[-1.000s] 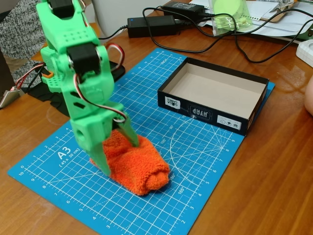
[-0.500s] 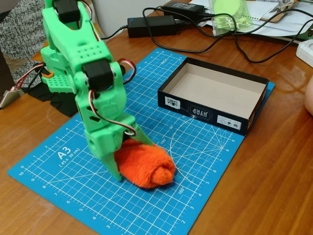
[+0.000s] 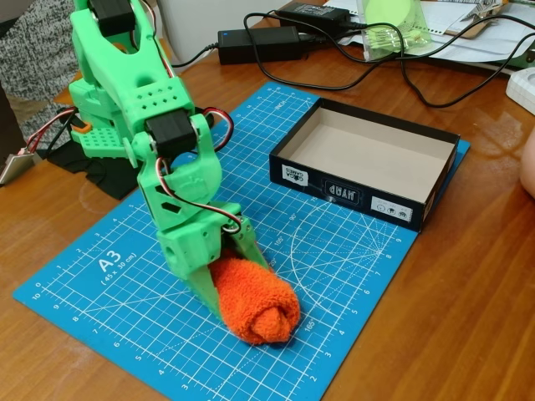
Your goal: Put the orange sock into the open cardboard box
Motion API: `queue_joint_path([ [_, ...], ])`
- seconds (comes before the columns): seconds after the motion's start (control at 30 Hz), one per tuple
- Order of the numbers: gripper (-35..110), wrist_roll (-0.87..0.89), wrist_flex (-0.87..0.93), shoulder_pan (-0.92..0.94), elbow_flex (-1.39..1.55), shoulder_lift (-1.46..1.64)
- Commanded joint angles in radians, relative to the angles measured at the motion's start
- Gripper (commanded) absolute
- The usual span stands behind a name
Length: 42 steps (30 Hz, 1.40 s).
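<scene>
The orange sock (image 3: 261, 307) is a fuzzy rolled bundle on the blue cutting mat (image 3: 351, 251), near its front edge. My green gripper (image 3: 236, 280) comes down on it from the upper left and is shut on the sock's left end, one finger at the front and one behind. The sock's rolled cuff end points right, free of the fingers. The open cardboard box (image 3: 364, 160), black outside and tan inside, sits at the mat's far right corner, apart from the sock and with nothing in it.
Black power bricks (image 3: 261, 43) and cables run across the wooden table behind the mat. A green translucent object (image 3: 393, 29) and papers lie at the back right. A white object (image 3: 523, 88) sits at the right edge. The arm's base (image 3: 96, 134) stands left of the mat.
The gripper has closed on the sock, squeezing it from a flat spread shape into a tighter roll, and has shifted to the right and forward along the mat with it.
</scene>
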Motion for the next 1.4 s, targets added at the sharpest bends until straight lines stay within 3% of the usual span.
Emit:
queue_joint_path([
  [0.0, 0, 0.04, 0.005, 0.02, 0.005, -0.043],
  [0.37, 0, -0.158, 0.156, -0.043, -0.002, -0.018],
  [0.6, 0, 0.137, 0.322, -0.256, -0.052, 0.089],
  [0.9, 0, 0.37, 0.54, -0.503, -0.1, 0.196],
  [1.37, 0, 0.486, 0.495, -0.669, -0.437, 0.244],
])
